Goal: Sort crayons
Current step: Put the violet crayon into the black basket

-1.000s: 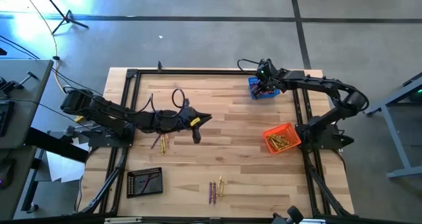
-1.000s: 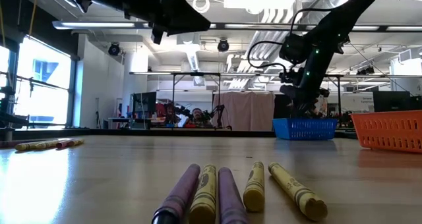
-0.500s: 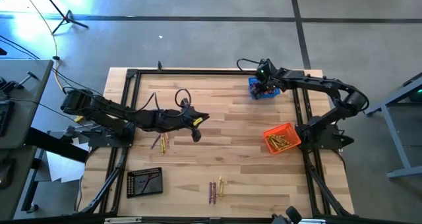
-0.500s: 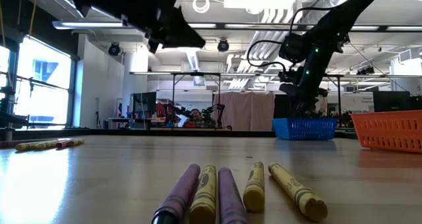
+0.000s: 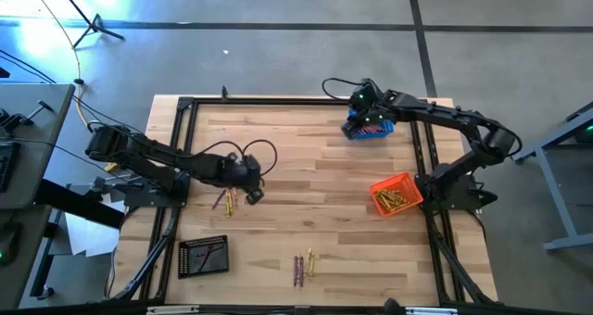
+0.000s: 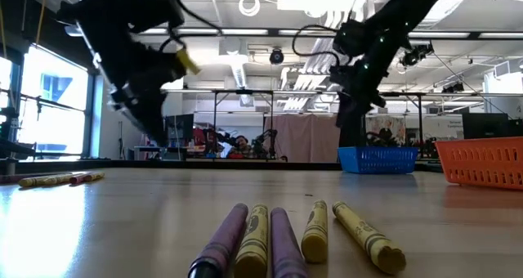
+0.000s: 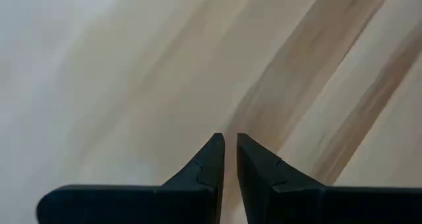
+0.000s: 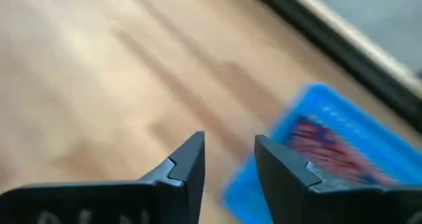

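Five crayons (image 6: 286, 244) in a row at the near edge of the counter (image 5: 315, 213), two purple and three yellow by the low view, lying side by side. Few more crayons (image 5: 228, 199), yellow and reddish, loose at the left of the counter; exact count not readable. Three baskets: blue basket (image 5: 369, 128) at the far right edge with red-orange crayons inside, orange basket (image 5: 395, 195) at the right edge with yellow crayons inside, black basket (image 5: 203, 256) near the front left corner with a couple of thin sticks in it. Left gripper (image 7: 229, 145) just beside the loose left-hand crayons, above bare wood, jaws nearly together with only a slit between, nothing held. Right gripper (image 8: 229, 148) at the near rim of the blue basket, jaws parted, nothing between them. Pale wood planks on the counter, black frame around it; grey floor beyond, open workshop with ceiling lights, ducts and a person seated far behind.
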`<state>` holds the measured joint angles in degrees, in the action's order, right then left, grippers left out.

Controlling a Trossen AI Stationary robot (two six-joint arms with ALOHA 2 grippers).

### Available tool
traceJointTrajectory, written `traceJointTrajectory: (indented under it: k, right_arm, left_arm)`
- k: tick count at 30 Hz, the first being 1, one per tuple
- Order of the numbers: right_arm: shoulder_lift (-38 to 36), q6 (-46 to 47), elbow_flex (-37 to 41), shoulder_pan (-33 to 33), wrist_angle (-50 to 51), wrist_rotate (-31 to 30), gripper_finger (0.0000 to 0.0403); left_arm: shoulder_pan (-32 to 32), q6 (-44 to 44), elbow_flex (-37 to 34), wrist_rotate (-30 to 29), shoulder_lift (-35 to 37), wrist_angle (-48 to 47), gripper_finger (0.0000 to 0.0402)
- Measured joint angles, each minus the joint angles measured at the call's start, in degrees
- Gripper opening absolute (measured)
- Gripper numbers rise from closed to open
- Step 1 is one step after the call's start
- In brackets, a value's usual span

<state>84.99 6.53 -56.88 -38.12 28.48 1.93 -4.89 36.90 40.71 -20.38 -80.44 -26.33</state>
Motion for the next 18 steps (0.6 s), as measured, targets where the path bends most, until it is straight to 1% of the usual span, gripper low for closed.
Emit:
traceJointTrajectory:
  k: [4,6,10,12,14,18]
  right_arm:
    - [0.0,2.6,-2.4,3.8,-0.6,9.9,0.0119]
    - [0.0,3.2,-3.2,6.6,-0.9,13.2,0.0119]
    - [0.0,3.6,-4.0,12.1,-1.4,13.3,0.0119]
    - [0.0,3.6,-4.0,14.4,-1.5,12.9,0.0119]
    - [0.0,3.5,-4.0,16.1,-1.4,12.0,0.0119]
    - [0.0,3.5,-4.0,18.3,-1.5,10.5,0.0119]
  left_arm:
    - [-0.3,7.5,0.0,4.6,0.0,-11.1,0.0031]
    - [-0.9,10.6,0.0,6.0,0.0,-16.7,0.0031]
    - [-2.8,18.6,0.0,7.2,0.0,-27.8,0.0031]
    - [-4.2,22.5,0.0,8.6,0.0,-31.6,0.0031]
    - [-6.1,25.2,0.0,10.7,0.0,-33.1,0.0031]
    - [-9.8,28.6,0.0,13.7,0.0,-32.9,0.0031]
